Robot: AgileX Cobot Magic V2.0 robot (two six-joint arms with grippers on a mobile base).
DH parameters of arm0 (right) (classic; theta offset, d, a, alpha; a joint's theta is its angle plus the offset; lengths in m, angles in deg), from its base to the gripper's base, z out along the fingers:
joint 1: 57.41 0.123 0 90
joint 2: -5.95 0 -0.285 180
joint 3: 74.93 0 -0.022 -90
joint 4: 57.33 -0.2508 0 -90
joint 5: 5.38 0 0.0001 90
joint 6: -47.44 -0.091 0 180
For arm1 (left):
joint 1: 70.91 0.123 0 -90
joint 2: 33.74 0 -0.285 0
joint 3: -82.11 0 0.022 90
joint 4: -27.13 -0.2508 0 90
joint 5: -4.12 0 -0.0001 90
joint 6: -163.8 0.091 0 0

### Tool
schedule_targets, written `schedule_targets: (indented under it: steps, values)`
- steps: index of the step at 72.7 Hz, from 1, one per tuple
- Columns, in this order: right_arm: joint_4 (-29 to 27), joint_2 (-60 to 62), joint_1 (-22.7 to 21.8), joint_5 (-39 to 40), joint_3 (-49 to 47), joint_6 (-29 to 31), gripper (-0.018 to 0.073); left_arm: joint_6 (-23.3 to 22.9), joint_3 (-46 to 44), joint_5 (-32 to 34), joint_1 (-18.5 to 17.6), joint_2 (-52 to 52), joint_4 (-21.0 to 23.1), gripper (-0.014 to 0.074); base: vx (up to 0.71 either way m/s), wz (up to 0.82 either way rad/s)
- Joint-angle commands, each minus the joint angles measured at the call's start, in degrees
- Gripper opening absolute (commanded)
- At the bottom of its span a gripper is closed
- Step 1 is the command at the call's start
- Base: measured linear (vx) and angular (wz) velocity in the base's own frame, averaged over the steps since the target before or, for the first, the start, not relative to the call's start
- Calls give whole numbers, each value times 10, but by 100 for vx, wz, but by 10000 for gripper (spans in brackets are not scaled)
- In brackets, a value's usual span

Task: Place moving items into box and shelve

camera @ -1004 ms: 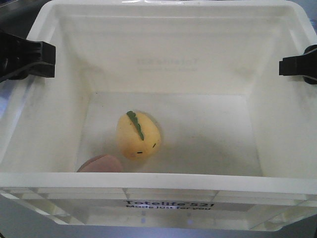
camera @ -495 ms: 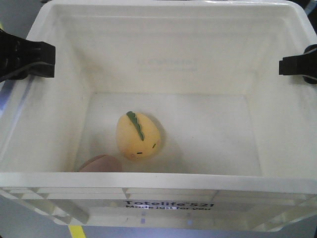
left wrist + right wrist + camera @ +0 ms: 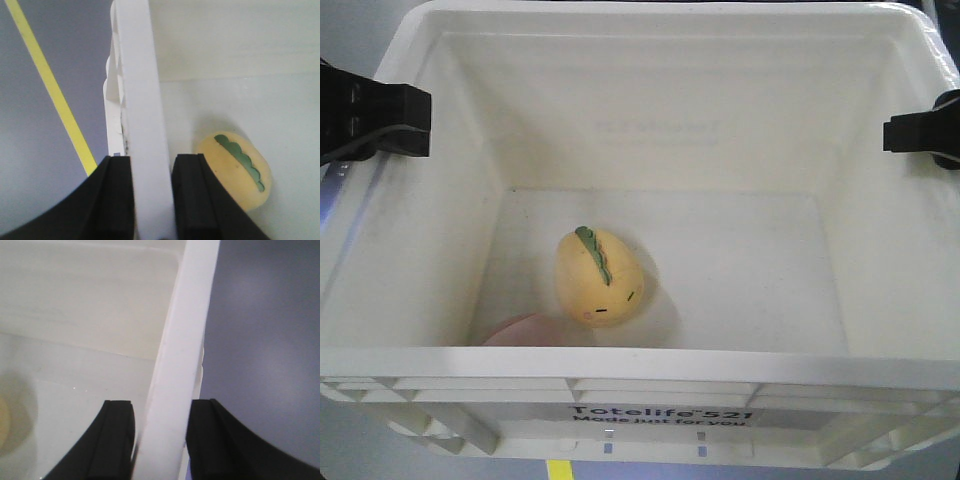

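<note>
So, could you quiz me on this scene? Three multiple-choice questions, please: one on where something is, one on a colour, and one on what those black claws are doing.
1. Where is the yellow egg?
A) On the floor of the white box, left of the middle
B) On the ground outside
C) Held in a claw

2. What colour is its scalloped stripe?
A) Red
B) Green
C) Blue

3. What are the left gripper and right gripper doing?
A) Hanging open above the box
B) Each shut on a side wall of the box
C) Each holding an egg

Answers:
1 A: the front view shows it lying inside, on the floor.
2 B: the left wrist view shows the stripe is green.
3 B: each wrist view shows a white wall pinched between the black jaws.
</note>
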Motion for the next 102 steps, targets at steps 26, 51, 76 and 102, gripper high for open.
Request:
schedule_targets:
  steps: [26, 51, 76, 102]
  values:
    - [39, 13, -5, 59, -22, 0, -6, 3, -23, 59, 2, -21, -29, -6, -3, 50]
    - [39, 13, -5, 59, -22, 0, -6, 3, -23, 59, 2, -21, -29, -6, 4, 42]
    - [39, 13, -5, 59, -22, 0, -6, 3, -23, 59, 2, -21, -29, -6, 14, 26]
    - [39, 13, -5, 59, -22, 0, -6, 3, -23, 59, 2, -21, -29, -6, 23, 11]
